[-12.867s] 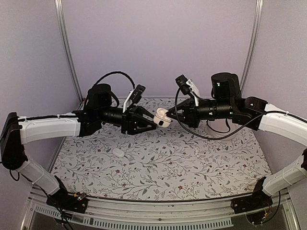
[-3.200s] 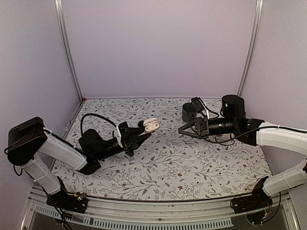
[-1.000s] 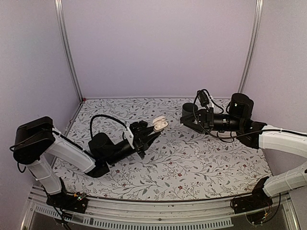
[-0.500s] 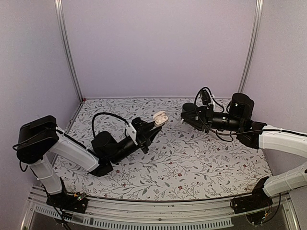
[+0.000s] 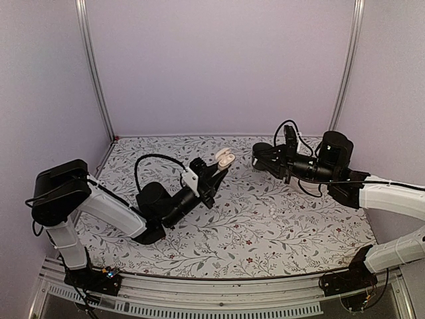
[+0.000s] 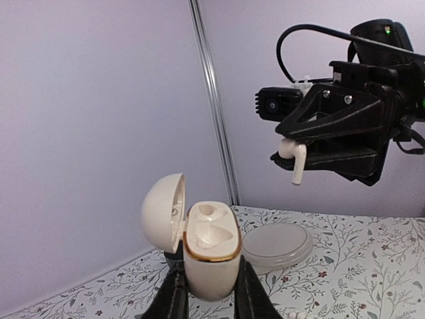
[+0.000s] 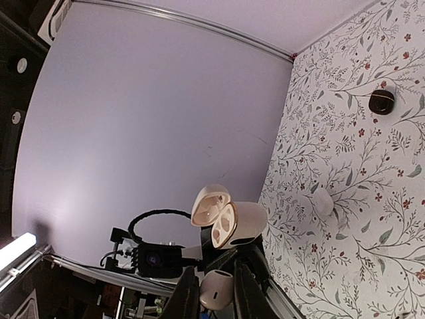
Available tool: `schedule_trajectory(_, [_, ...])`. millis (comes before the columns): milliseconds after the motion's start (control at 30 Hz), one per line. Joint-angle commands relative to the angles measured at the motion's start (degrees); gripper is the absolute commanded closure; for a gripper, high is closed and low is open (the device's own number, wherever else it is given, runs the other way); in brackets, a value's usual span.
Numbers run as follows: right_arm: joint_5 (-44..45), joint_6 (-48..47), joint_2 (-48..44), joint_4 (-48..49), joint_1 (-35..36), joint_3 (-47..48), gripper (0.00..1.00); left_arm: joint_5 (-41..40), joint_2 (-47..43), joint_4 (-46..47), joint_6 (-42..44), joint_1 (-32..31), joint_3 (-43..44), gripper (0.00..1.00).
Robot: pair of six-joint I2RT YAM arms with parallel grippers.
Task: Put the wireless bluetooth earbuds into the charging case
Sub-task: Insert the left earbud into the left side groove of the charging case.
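- Over the last second the left gripper (image 5: 216,170) lifts the charging case (image 5: 225,157) up and right in the top view, toward frame centre. The right gripper (image 5: 255,160) also shifts.
- The gap between case and right gripper is now smaller than a second ago. They are near but still apart.
- Meaning: this looks like mid-air alignment for the insert. No earbud is seated yet.
- The left pincer is clamped narrow on the lower body of the case (image 6: 211,254), which stands upright with its lid hinged open to the left.
- The right pincer is closed on one earbud (image 6: 293,159), stem pointing down. It sits in the upper right of the left wrist view, above and to the right of the case.
- The left wrist view shows both wells of the case, which look empty. It also shows a round translucent lid (image 6: 277,243) lying on the floral mat (image 6: 372,266) behind the case.
- The right wrist view shows the earbud (image 7: 216,290) between its own fingers at bottom centre. The open case (image 7: 230,222) is just above it in frame, mouth facing the camera.
- That view also shows a small white item (image 7: 323,201) on the mat; I cannot tell what it is.
- In the top view the earbud is too small to make out, but only this view shows both arms and how they are spaced.
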Motion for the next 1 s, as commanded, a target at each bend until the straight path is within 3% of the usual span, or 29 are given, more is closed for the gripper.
schedule_trajectory(0, [3.98, 2.37, -1.63, 2.33, -0.17, 0.26, 0.83, -3.25, 1.94, 1.8, 1.14, -1.36, 2.28, 1.0])
schedule_trajectory(733, [20.82, 7.05, 2.28, 4.94, 5.88, 4.17, 0.84, -15.0, 12.0, -1.74, 2.53, -3.63, 14.94, 1.0])
schedule_trajectory(967, [21.84, 6.02, 3.82, 4.86, 6.27, 5.75, 0.83, -14.98, 12.66, -0.75, 3.01, -4.05, 15.43, 1.0])
